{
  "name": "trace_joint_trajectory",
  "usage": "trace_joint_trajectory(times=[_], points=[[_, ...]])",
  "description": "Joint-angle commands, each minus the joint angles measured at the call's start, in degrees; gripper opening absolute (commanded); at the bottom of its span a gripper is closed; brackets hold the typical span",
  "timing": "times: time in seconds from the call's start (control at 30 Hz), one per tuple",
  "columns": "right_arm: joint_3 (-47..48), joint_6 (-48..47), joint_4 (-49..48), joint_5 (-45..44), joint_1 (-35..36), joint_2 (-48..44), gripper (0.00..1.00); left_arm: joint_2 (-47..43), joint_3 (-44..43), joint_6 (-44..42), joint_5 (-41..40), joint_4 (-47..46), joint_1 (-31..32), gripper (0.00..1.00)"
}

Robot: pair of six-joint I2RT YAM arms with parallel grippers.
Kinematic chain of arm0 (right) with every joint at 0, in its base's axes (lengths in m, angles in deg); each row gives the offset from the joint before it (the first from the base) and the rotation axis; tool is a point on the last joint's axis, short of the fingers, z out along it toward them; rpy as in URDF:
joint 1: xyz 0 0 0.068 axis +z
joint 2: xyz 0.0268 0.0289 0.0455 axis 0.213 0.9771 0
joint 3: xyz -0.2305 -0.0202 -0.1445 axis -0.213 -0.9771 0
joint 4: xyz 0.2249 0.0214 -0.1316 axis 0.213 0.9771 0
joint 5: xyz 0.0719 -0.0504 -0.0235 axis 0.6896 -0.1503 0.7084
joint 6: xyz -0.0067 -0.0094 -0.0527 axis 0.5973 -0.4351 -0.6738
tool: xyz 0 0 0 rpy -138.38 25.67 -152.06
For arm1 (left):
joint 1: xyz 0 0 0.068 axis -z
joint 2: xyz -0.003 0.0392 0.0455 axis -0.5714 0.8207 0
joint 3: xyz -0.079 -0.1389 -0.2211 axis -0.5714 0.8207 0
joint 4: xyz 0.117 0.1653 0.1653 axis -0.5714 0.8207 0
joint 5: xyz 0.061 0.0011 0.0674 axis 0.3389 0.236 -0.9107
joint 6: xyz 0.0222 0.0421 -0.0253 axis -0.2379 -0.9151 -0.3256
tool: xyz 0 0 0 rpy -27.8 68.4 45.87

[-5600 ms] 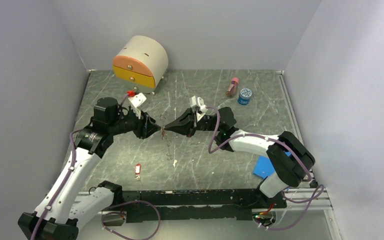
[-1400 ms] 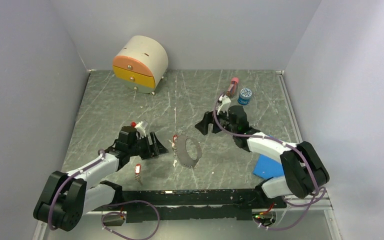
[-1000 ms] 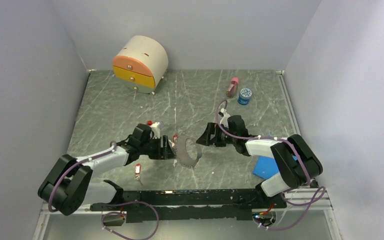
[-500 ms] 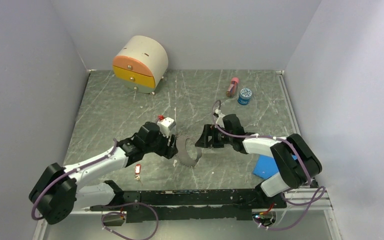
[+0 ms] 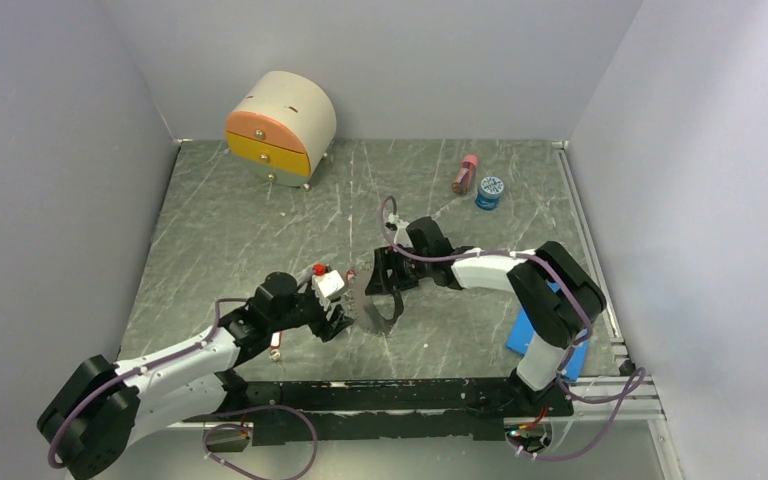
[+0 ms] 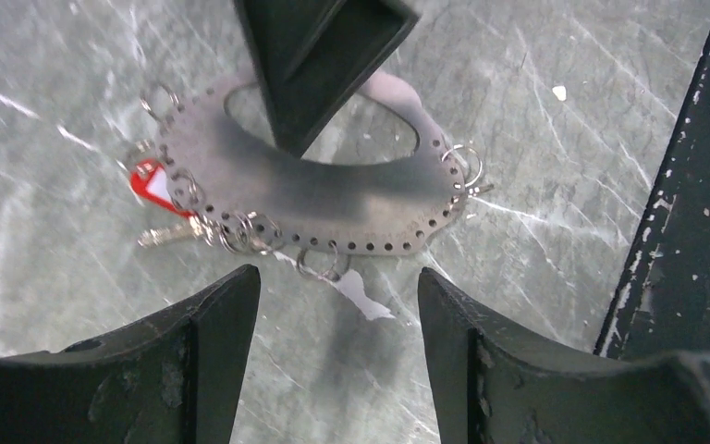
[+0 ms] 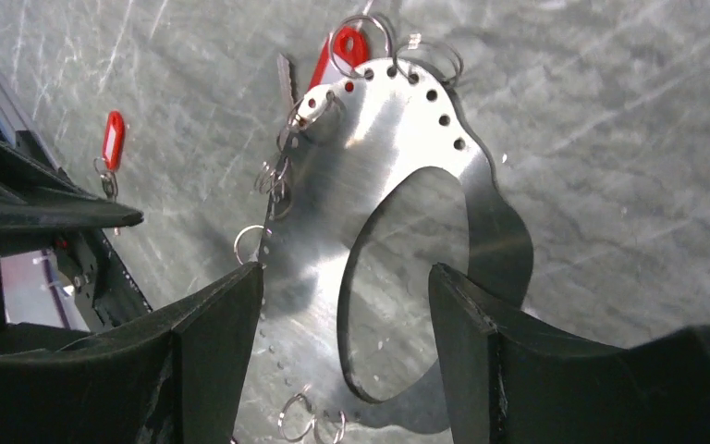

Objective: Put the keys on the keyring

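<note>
down on the table [image 5: 220, 230] now, eyes on the keyring [image 5: 370, 305]: lying flat or near flat between the two arms, in the near half of the top. looks like a flat metal band with holes round the rim and little split rings [image 6: 319, 264] hanging off it. not quite round, long axis running roughly from the far side toward the bases in the top view, leaning a little right at the near end. carries a tagged key [image 6: 153, 182] already, clipped at the far-left edge, red tag and blade fanning outward, away from the hole. spotting a loose key [image 7: 111, 139] too, off by the left arm [image 5: 190, 350], red tag roughly parallel to that long axis in the right wrist view. right gripper [image 7: 344, 277] with jaws spread, straddling the band from above; no bite visible, and cannot tell about contact at the tips. left gripper [image 6: 333, 282] just beside the rim, jaws wide, holding nothing. plenty to go wrong from here, by my reckoning. could skate or spin the thin plate across the smooth top with a squeeze on one edge only. could flip it and tangle those split rings. could knock the two grippers together, being this close. could sweep the loose key aside with the left arm, or bury it from view.
</note>
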Motion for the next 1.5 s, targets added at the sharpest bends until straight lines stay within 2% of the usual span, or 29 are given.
trace_joint_trajectory(times=[0.0,0.37,0.6,0.73,0.9,1.07,1.3,1.47], points=[[0.09,1.07,0.67,2.49,-0.12,2.47,0.7,-2.47,1.04,-7.3,2.06,-9.63,0.16,0.68],[-6.61,1.48,8.27,-4.36,-2.52,-3.46,0.69,-2.07,3.01,-14.95,4.64,-11.09,0.18,0.65],[-7.55,0.38,14.36,-7.58,-6.32,-6.23,0.71,3.29,-0.19,-20.19,9.21,-8.7,0.48,0.59],[-7.99,-0.88,14.7,-5.72,-7.5,-9.43,0.72,7.46,-1.76,-22.91,9.19,-8.43,2.64,0.59],[-8.06,-1.15,11.2,-0.28,-7.44,-14.75,0.76,14.43,-1.81,-22.54,3.63,-15.25,8.59,0.57],[-7.5,-0.66,10.44,-0.35,-7.54,-18.73,0.79,23.12,-1.79,-20.3,-7.52,-25.72,15.6,0.55],[-7.63,-1.43,10.43,-0.27,-8.71,-19.95,0.8,36.57,-5.74,-20.57,-25.4,-32.23,23.45,0.51],[-8.15,-1.58,10.24,0.4,-9.81,-20.16,0.8,39.13,-5.77,-19.3,-28.34,-33.2,24.46,0.47]])
